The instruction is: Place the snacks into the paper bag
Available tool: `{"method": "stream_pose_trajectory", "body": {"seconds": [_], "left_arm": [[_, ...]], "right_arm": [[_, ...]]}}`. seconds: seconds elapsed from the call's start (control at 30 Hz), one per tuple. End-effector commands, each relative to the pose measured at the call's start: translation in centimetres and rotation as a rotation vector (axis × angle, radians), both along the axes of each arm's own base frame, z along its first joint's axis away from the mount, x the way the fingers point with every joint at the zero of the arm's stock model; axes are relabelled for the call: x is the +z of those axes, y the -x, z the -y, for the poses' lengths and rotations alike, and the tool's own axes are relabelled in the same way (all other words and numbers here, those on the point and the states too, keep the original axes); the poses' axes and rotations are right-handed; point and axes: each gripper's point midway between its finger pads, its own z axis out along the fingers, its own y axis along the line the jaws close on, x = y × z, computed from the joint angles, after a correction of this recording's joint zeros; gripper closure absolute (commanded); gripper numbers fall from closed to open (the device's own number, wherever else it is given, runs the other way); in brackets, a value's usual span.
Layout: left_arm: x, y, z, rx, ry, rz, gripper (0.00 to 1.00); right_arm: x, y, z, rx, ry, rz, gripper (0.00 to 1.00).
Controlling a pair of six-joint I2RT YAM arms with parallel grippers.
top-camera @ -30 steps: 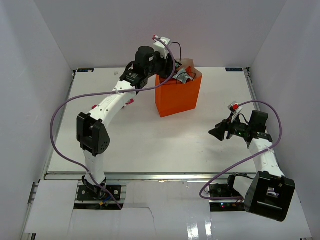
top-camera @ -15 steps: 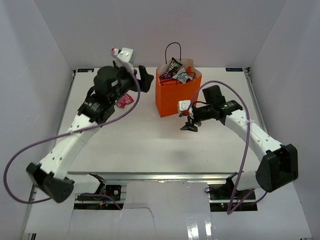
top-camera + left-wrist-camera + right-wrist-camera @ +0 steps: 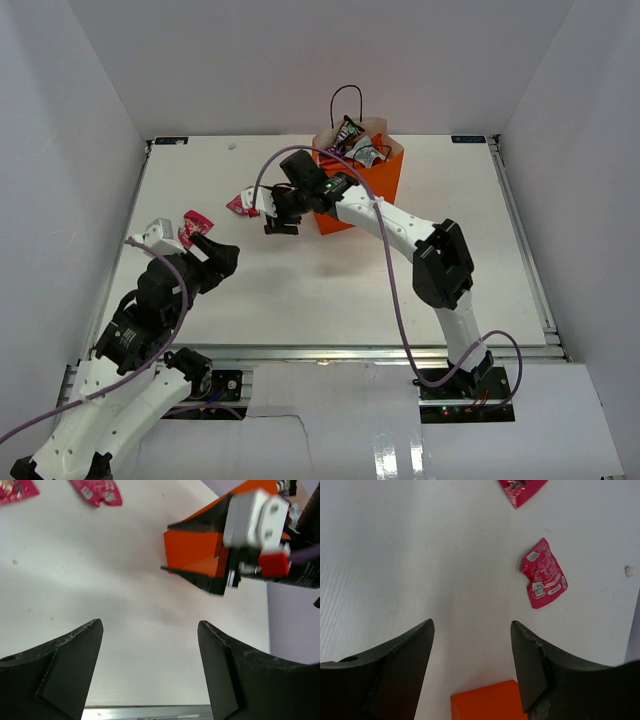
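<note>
Left of the orange paper bag (image 3: 360,195), your right gripper (image 3: 280,226) hangs wide, empty, apparently poised beside one pink packet (image 3: 243,204) for pickup; left gripper (image 3: 218,252) likewise wide, near a second pink packet (image 3: 192,227); wrappers (image 3: 352,143) show in the bag's mouth.

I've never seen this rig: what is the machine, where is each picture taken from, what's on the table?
Two white robot arms are bolted at the table's near edge. The overhead picture shows both arms reaching toward two pink packets on the table. An orange paper bag stands at the back, snacks inside. The other pictures come from a camera on each wrist, looking past its black jaws. Both pairs are open, holding nothing.
</note>
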Motion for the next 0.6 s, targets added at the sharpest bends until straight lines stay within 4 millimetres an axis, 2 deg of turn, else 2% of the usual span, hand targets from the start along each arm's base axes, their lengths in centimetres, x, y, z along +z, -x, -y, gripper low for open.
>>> {"method": "stream_pose_trajectory", "body": {"seconds": [0.0,0.03,0.1,0.13,0.17,0.23,0.3,0.33,0.37,0.4,0.43,0.47,0.5,0.53,0.57], "left_arm": [[-2.6,1.6,-2.0,0.212,0.219,-0.121,0.14],[-3.2,2.1,-2.6,0.252,0.240,-0.134,0.14],[-4.8,2.4,-3.1,0.321,0.292,-0.175,0.17],[-5.2,2.2,-3.2,0.373,0.356,-0.194,0.18],[-5.3,2.0,-3.1,0.379,0.365,-0.197,0.18],[-5.8,1.3,-2.7,0.386,0.360,-0.209,0.18],[-6.0,-0.4,-1.7,0.383,0.332,-0.222,0.16],[-5.9,-1.8,-0.9,0.363,0.297,-0.221,0.14],[-6.3,-2.5,-0.5,0.352,0.269,-0.231,0.13],[-5.9,-3.7,-0.7,0.359,0.259,-0.223,0.13],[-5.0,-5.3,-0.4,0.339,0.274,-0.189,0.13],[-6.5,-6.3,0.9,0.240,0.250,-0.258,0.13],[-6.7,-7.4,0.9,0.219,0.277,-0.273,0.13],[-6.8,-9.2,-1.1,0.265,0.324,-0.259,0.13],[-8.3,-10.4,-1.4,0.251,0.324,-0.302,0.13]], "right_arm": [[3.1,-2.8,-2.4,-0.282,-0.105,-0.116,0.32],[3.3,-3.5,-3.0,-0.328,-0.133,-0.125,0.32],[3.3,-3.3,-3.1,-0.398,-0.144,-0.175,0.32],[4.7,-3.5,-3.1,-0.441,-0.187,-0.172,0.32],[4.8,-3.3,-2.8,-0.462,-0.188,-0.191,0.32],[6.4,-2.1,-2.4,-0.433,-0.213,-0.206,0.32],[8.9,0.7,-1.3,-0.322,-0.239,-0.223,0.31],[10.3,3.4,-0.2,-0.191,-0.242,-0.221,0.31],[10.6,4.7,0.6,-0.129,-0.237,-0.216,0.31],[11.1,5.9,1.4,-0.076,-0.240,-0.211,0.31],[13.2,7.8,2.5,0.000,-0.271,-0.185,0.31],[11.6,8.6,3.9,-0.005,-0.232,-0.221,0.31],[11.5,9.2,4.8,-0.002,-0.226,-0.230,0.31],[12.8,10.2,6.2,0.018,-0.249,-0.217,0.31],[12.4,9.9,7.6,-0.008,-0.243,-0.223,0.31]]}}
